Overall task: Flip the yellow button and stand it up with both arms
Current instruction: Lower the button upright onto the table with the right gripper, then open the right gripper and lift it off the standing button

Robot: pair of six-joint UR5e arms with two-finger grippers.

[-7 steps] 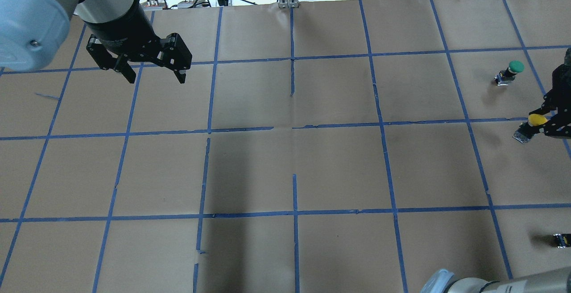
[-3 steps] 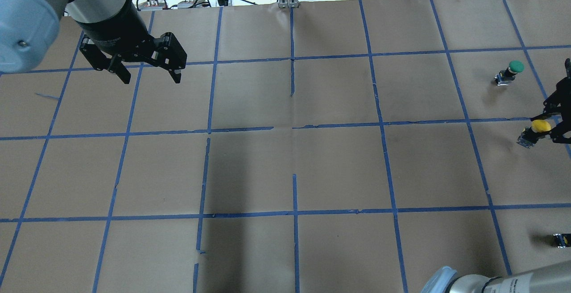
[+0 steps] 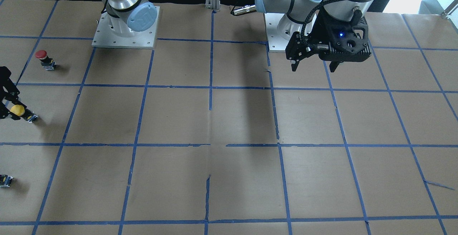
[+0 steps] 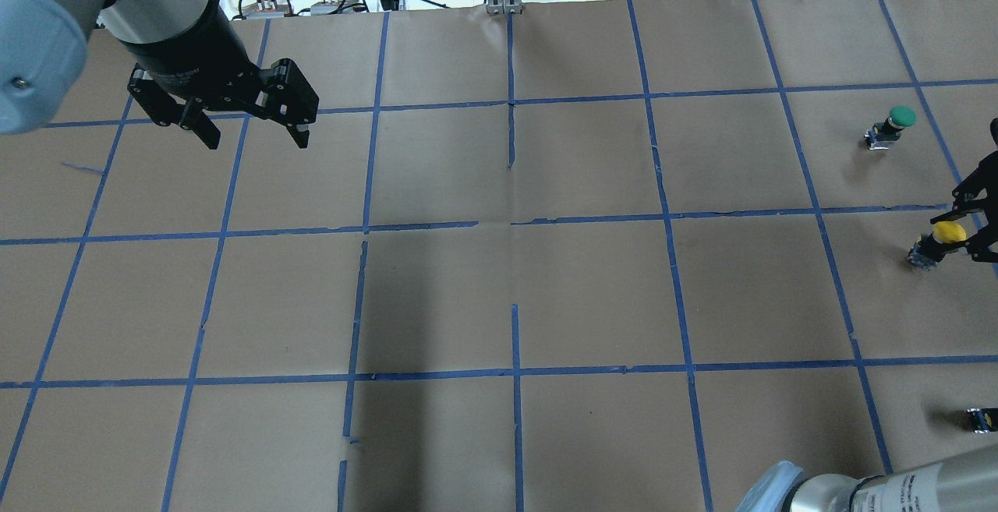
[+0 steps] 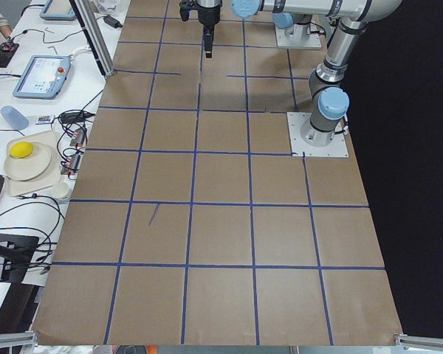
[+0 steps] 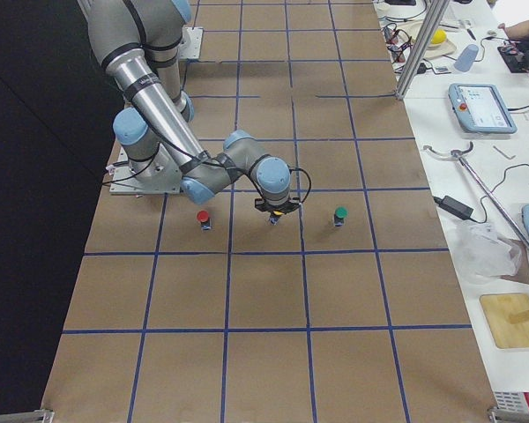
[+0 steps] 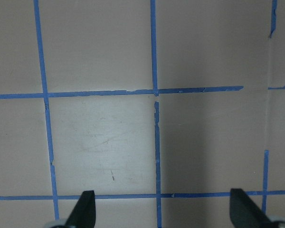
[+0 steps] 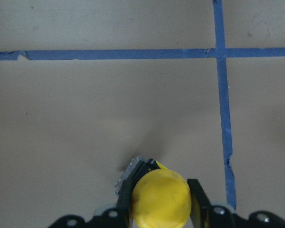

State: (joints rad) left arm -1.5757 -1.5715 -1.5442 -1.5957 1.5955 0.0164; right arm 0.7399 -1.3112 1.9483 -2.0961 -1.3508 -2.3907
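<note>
Right claw [image 4: 956,229] clamps button [image 8: 160,200] by yellow cap, likely so you can tip body down and stand it. Button sits between its fingers, base low over surface [image 4: 592,286], contact unclear. Left claw [image 4: 256,141] spread, empty, hovers well apart; your second-arm assist not begun.

Brown-papered table [image 4: 592,294] gridded in blue tape [image 4: 514,372], with a green button [image 4: 897,121] and red button [image 3: 43,58], well apart.
</note>
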